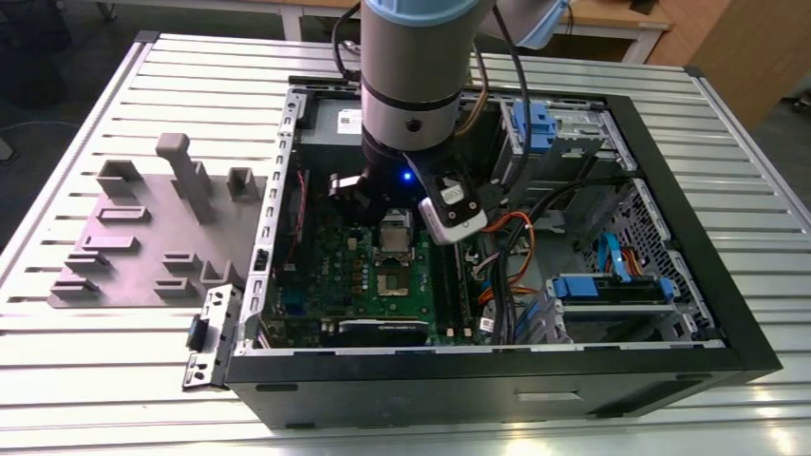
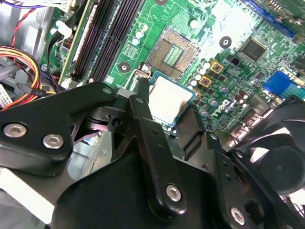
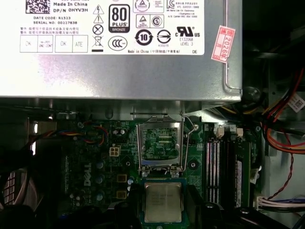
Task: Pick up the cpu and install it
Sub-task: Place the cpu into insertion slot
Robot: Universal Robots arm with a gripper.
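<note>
The cpu (image 3: 163,198), a small square chip with a silvery top, sits between my two dark fingers (image 3: 194,202) just over the green motherboard (image 3: 102,164). My gripper (image 3: 163,210) is shut on it. In the second wrist view the cpu (image 2: 169,98) is pinched at its two sides by my gripper (image 2: 170,110). The open socket (image 2: 175,50) lies right beside it, with its metal frame (image 3: 159,145) and lever raised. In the exterior view my gripper (image 1: 390,220) reaches down into the open computer case (image 1: 507,375).
A grey power supply box with a white label (image 3: 119,71) stands just beyond the socket. Memory slots (image 3: 217,167) and orange and red cables (image 3: 281,129) flank it. A black fan (image 2: 281,162) lies nearby. Blue-tabbed drive bays (image 1: 609,285) fill the case's right side. A grey fixture plate (image 1: 140,237) lies at the exterior view's left.
</note>
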